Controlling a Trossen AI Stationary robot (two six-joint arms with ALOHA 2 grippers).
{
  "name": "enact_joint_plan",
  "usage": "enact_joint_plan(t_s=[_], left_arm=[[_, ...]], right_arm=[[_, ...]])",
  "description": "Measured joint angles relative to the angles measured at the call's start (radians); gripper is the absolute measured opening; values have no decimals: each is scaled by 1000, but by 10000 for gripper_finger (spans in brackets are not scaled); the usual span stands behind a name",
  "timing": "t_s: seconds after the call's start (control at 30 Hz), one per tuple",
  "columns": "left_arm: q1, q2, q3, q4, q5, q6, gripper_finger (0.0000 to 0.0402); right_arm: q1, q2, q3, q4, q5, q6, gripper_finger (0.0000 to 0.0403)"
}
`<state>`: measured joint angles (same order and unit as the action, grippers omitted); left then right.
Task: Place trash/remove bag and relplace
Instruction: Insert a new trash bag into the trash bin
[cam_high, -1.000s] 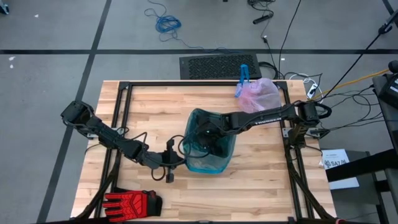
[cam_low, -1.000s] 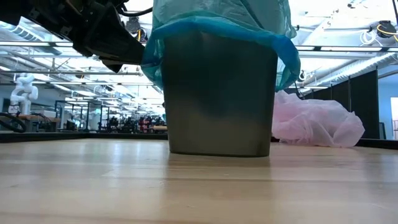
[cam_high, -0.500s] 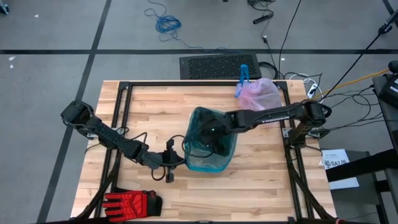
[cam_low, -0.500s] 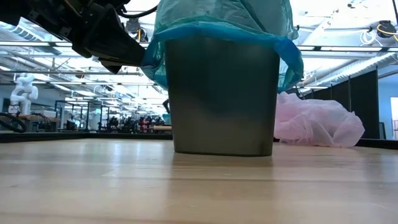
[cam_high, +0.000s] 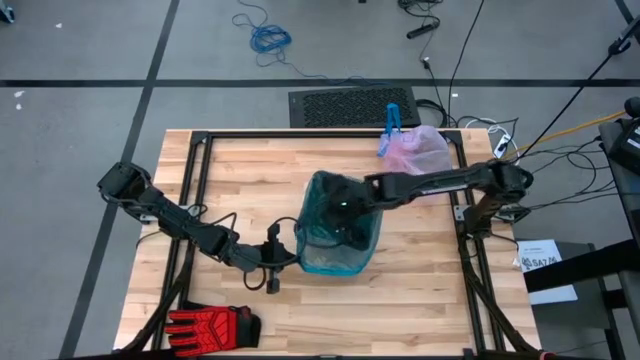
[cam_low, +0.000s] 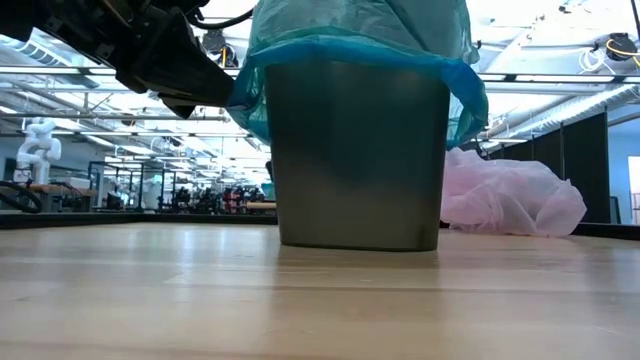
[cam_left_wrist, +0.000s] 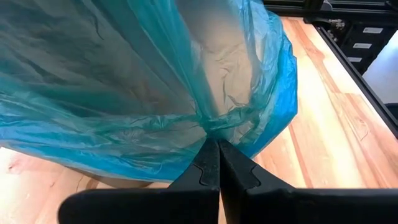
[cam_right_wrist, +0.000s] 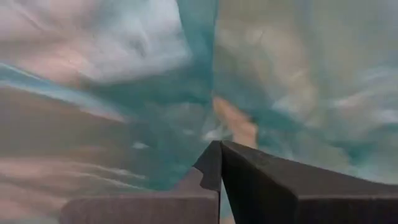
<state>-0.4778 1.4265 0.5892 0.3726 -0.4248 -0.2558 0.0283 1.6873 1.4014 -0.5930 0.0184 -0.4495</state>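
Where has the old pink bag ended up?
In the high view, the pink bag lies bunched on the table's far right corner, behind the teal-lined bin and clear of it, just beyond the right arm.

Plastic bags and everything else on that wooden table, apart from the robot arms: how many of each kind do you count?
Teal-green bag: 1
Pink bag: 1
Bin under the teal-green bag: 1
Blue clip by the pink bag: 1
Red-and-black glove: 1
Total: 5

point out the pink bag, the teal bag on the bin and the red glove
translucent pale pink plastic bag (cam_high: 420, 152), high view, crumpled middle
translucent teal-green plastic bag (cam_low: 360, 45), low view, fold draped over bin rim
red-and-black glove (cam_high: 205, 326), high view, back of palm
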Motion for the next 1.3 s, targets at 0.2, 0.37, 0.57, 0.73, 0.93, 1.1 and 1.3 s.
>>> enact_joint_plan(t_s=[0.2, 0.37, 0.57, 0.73, 0.93, 1.1, 1.3], left_arm=[[0, 0, 0, 0, 0, 0, 0], [0, 0, 0, 0, 0, 0, 0], [0, 0, 0, 0, 0, 0, 0], [0, 0, 0, 0, 0, 0, 0], [0, 0, 0, 0, 0, 0, 0], [0, 0, 0, 0, 0, 0, 0], [0, 0, 0, -7, 0, -1, 0]], right_arm=[[-5, 115, 0, -3, 1, -13, 0], [-5, 137, -1, -2, -4, -15, 0], [-1, 91, 0, 11, -14, -15, 0], [-1, 91, 0, 20, -23, -15, 0], [2, 162, -1, 0, -25, -15, 0], [2, 208, 0, -2, -37, -14, 0], [2, 263, 1, -1, -55, -8, 0]])
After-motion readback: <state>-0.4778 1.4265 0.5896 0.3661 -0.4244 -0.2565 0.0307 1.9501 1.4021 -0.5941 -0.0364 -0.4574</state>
